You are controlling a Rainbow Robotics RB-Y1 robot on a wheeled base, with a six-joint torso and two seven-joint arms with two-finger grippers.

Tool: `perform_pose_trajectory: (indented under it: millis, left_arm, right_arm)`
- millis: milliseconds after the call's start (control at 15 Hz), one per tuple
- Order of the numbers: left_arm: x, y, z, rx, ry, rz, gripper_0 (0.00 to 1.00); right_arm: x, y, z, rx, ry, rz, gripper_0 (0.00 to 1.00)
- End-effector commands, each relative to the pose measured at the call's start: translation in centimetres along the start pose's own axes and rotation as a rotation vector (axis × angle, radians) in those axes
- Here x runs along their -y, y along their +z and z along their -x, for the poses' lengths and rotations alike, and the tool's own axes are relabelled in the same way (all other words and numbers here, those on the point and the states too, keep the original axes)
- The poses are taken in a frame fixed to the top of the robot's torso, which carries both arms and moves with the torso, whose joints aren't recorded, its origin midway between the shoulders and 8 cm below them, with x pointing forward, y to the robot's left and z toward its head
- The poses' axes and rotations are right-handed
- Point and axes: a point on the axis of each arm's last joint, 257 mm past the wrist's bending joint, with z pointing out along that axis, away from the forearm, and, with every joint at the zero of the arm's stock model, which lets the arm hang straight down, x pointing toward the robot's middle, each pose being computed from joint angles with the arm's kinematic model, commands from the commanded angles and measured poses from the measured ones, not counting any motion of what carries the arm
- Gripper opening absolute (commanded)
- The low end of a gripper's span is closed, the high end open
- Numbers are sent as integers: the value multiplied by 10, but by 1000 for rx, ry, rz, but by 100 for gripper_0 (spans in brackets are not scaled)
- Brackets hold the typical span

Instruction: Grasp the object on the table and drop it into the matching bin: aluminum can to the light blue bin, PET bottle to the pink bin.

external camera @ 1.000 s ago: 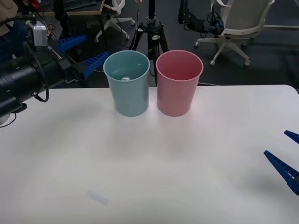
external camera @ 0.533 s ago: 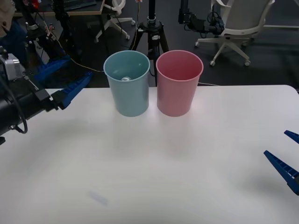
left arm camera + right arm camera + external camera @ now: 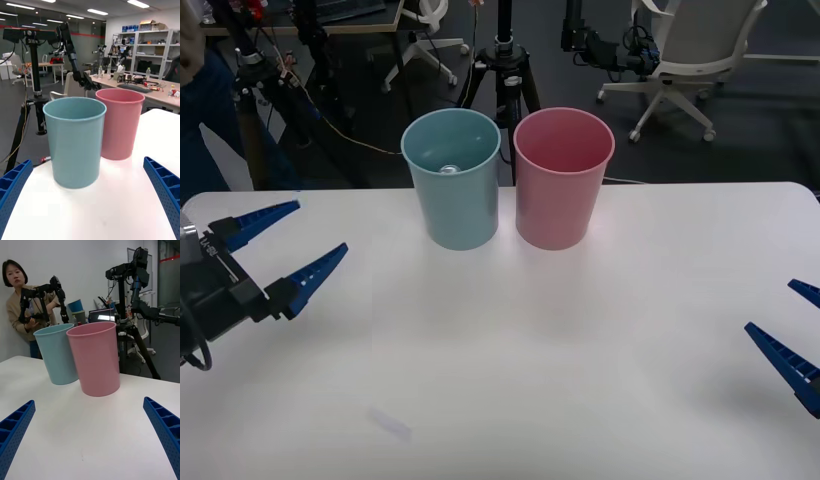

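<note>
Inside the light blue bin (image 3: 452, 180), aluminum can (image 3: 448, 169), no legible label

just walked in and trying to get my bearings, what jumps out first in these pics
Two tall bins stand side by side at the far middle of the white table: the light blue bin on the left, the pink bin on the right. A shiny can top shows down inside the light blue bin. The left claw hangs open over the table's left edge, and the right claw sits open at the right edge.
</note>
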Motion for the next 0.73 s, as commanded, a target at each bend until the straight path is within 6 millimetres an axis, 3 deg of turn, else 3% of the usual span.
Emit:
perform_pose_trajectory:
  millis: [67, 333, 733]
  left_arm:
    - [3, -31, -19, -41, -7, 42, 100]
    - [13, -68, -38, -102, -25, 82, 100]
    - [17, -78, -41, -107, -33, 80, 100]
  right_arm:
    - [0, 0, 0, 0, 0, 0, 100]
    - [0, 0, 0, 0, 0, 0, 100]
    - [0, 0, 0, 0, 0, 0, 100]
